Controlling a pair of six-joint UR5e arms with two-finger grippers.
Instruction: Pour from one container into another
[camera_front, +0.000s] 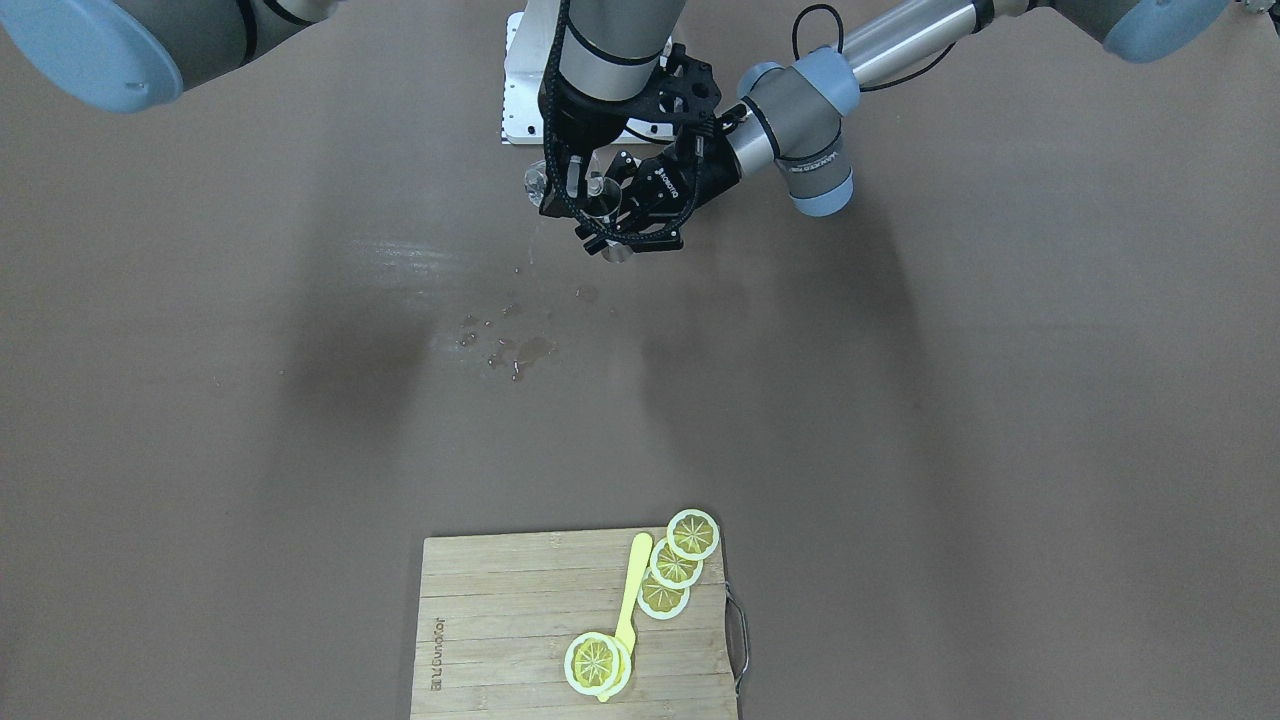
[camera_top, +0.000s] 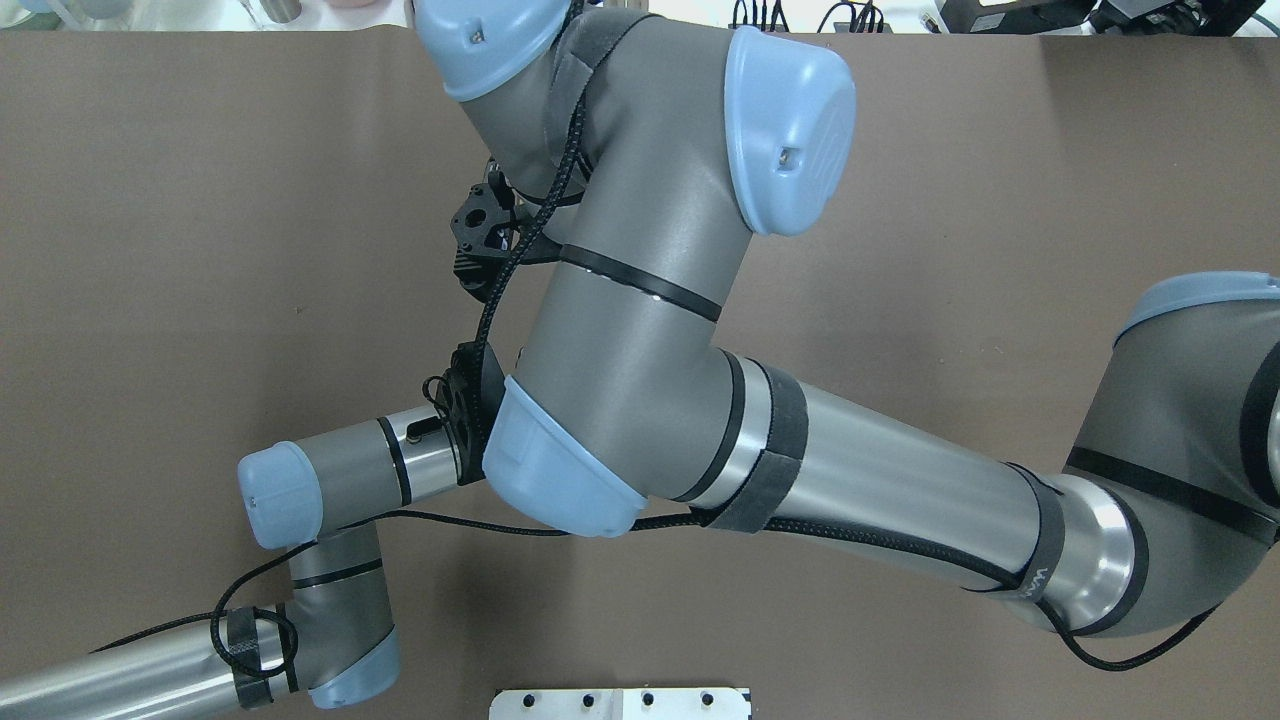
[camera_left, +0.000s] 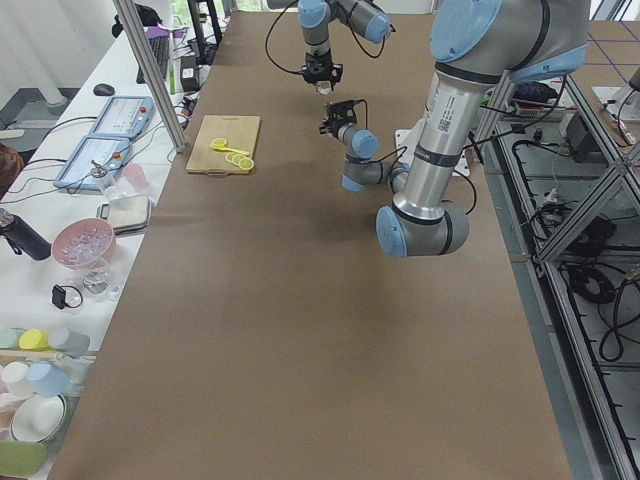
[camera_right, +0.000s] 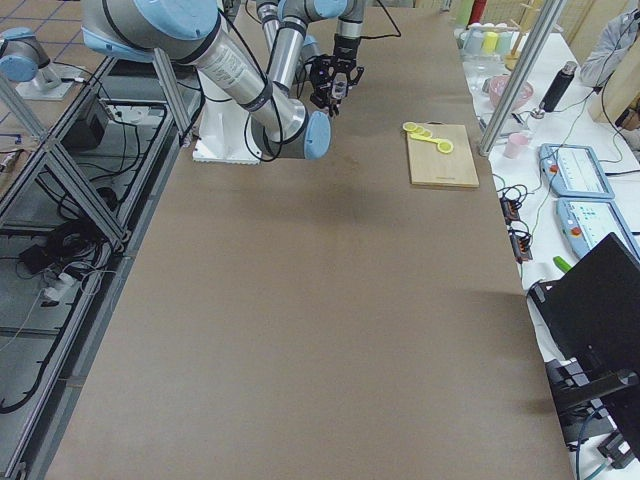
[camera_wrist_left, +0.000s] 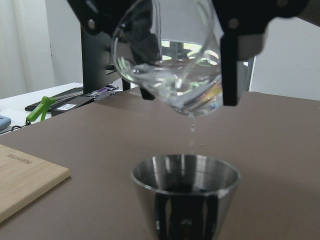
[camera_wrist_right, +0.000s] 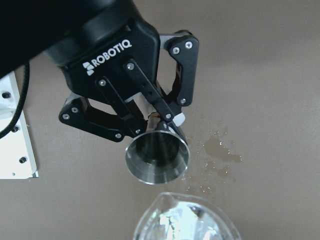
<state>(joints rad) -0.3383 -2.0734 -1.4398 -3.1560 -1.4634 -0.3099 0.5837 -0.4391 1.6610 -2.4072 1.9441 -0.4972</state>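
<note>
the right gripper (camera_wrist_left: 161, 62) is clenched on the small clear glass cup (camera_wrist_left: 170, 85), its black fingers (camera_wrist_left: 230, 70) pressing on either side of the bowl. the cup is tipped steeply, lip down, directly over the mouth of the jigger (camera_wrist_right: 157, 157). water sits in the low side of the cup, and a drop (camera_wrist_left: 192, 127) hangs in the air between the lip and the steel rim.

the left gripper (camera_wrist_right: 162, 120) grips the jigger at its narrow waist, holding it upright with the wide cone opening upward. the inside looks dark; there may be a little liquid in it, but the view does not settle that.

both things are held in the air above the brown table (camera_front: 1000, 400), close to the robot-side edge and near the white base plate (camera_front: 520, 100). on the table under and just beyond them lies a small puddle (camera_front: 520, 350) with scattered droplets.

well apart, at the opposite edge, a wooden cutting board (camera_front: 500, 620) carries lemon slices (camera_front: 675, 565) and a yellow utensil (camera_front: 630, 595).
</note>
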